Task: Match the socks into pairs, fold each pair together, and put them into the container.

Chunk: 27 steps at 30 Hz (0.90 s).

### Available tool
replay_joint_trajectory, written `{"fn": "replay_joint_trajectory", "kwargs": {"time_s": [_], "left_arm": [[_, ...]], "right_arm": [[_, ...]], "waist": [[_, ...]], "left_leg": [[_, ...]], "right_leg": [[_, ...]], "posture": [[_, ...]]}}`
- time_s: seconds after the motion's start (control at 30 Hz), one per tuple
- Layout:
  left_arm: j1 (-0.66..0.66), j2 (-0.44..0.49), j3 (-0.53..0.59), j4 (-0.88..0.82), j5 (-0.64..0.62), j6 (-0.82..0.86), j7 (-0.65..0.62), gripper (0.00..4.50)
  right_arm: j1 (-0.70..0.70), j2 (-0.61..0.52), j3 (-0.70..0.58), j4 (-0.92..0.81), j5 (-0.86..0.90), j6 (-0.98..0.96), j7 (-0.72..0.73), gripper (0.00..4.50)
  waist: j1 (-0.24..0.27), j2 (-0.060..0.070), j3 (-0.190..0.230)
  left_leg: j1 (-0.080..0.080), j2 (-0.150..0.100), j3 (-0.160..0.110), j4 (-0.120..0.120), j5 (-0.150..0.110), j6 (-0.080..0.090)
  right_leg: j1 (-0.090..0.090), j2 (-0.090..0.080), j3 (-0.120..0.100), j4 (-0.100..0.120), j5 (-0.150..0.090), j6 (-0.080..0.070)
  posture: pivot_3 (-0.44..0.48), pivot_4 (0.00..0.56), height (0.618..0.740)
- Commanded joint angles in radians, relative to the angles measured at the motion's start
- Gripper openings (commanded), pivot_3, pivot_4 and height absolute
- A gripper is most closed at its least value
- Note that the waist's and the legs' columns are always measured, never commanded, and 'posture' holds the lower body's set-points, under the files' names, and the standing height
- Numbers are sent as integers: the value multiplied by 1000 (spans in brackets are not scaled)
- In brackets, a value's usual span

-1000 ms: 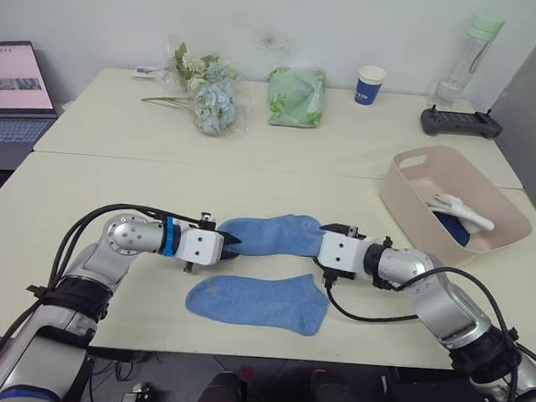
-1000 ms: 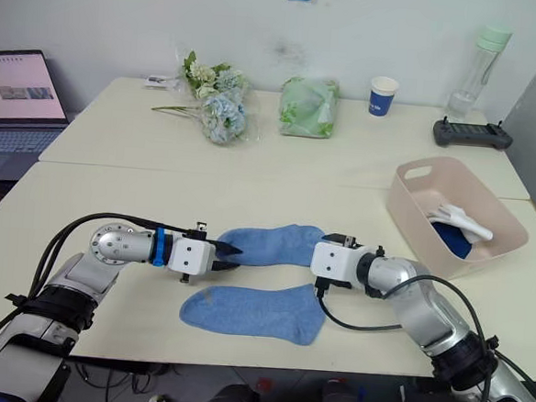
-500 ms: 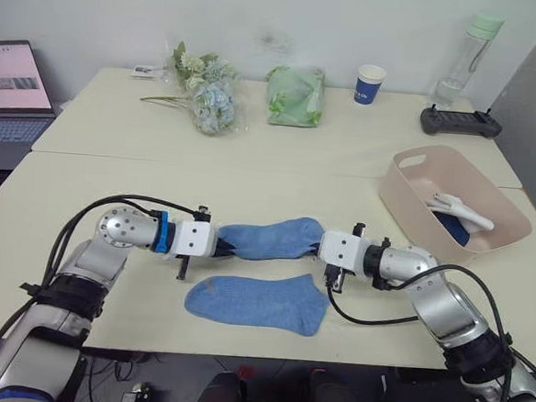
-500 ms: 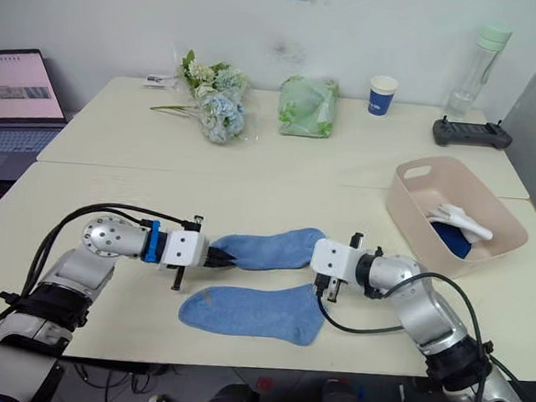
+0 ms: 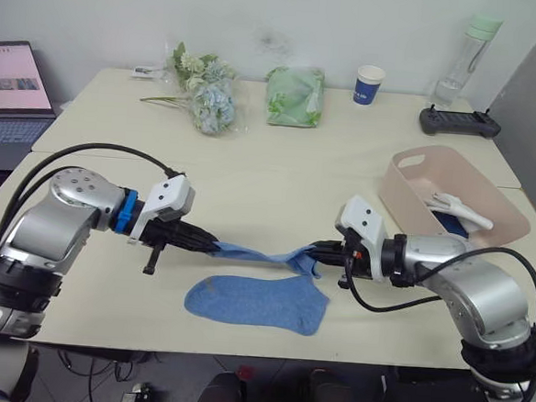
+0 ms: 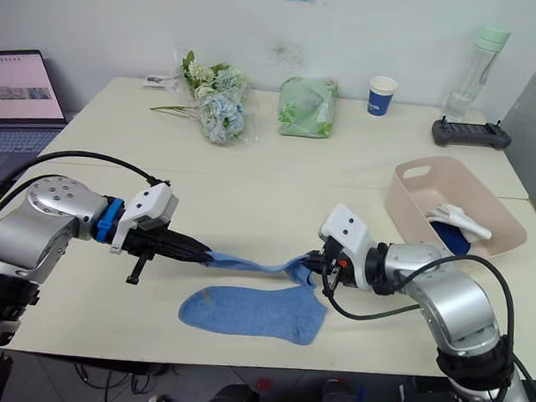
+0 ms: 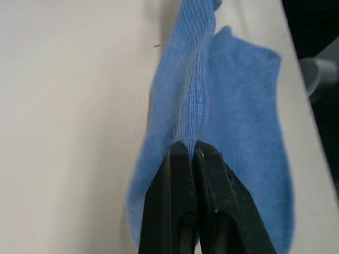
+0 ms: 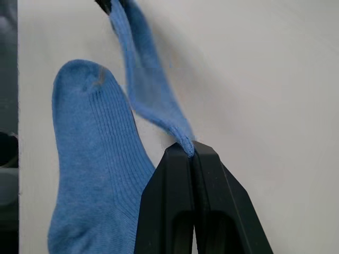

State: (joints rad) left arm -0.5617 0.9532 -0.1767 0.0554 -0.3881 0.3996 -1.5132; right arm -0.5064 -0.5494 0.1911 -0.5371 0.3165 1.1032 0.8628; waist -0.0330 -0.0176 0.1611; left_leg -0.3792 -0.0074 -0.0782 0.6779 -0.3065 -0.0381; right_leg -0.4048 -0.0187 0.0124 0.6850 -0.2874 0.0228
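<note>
I see both arms reaching inward, low over the cream surface [image 5: 251,186]. The left pincer [image 5: 211,246] is pinching one end of a soft light blue sock [image 5: 262,255]; the right pincer [image 5: 321,253] is pinching the other end, so it hangs stretched between them. A second light blue sock [image 5: 256,301] lies flat at 6 o'clock of it. The pale pink oblong plastic tub [image 5: 417,195] sits at 2 o'clock.
</note>
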Motion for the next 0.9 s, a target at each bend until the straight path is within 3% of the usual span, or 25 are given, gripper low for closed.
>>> {"fn": "replay_joint_trajectory", "kwargs": {"time_s": [0.03,0.33,0.53,0.63,0.73,0.9], "left_arm": [[-52,-37,-72,70,35,70,-36,0],[-369,-268,-145,610,216,-4,0,0],[-494,-346,-118,876,294,-121,57,0],[-511,-361,-99,942,323,-162,107,0],[-524,-374,-59,990,331,-231,198,0],[-549,-377,34,1018,312,-353,285,1285]], "right_arm": [[-48,-13,65,96,-25,-39,-24,28],[-233,23,166,506,-146,-275,-32,28],[-296,58,151,667,-195,-383,-54,28],[-303,56,158,684,-238,-462,-71,697],[-297,58,157,676,-274,-517,-92,1759],[-269,48,133,607,-310,-553,-128,3474]], "waist": [[0,0,0],[-1,0,0],[-6,0,0],[-9,0,0],[-13,0,0],[-18,-1,0]], "left_leg": [[0,0,0,0,0,0],[-2,-1,1,1,0,0],[-2,0,2,1,0,-1],[-4,0,3,1,1,-2],[-4,0,3,2,1,-1],[-4,0,3,2,1,-1]], "right_leg": [[0,0,0,0,0,0],[-2,0,0,0,0,0],[-4,0,1,0,0,0],[-6,-2,2,2,0,0],[-7,-3,3,4,0,0],[-8,-5,3,5,0,0]], "posture": [[0,150,740],[0,150,740],[0,150,740],[0,150,740],[0,150,740],[0,150,740]]}}
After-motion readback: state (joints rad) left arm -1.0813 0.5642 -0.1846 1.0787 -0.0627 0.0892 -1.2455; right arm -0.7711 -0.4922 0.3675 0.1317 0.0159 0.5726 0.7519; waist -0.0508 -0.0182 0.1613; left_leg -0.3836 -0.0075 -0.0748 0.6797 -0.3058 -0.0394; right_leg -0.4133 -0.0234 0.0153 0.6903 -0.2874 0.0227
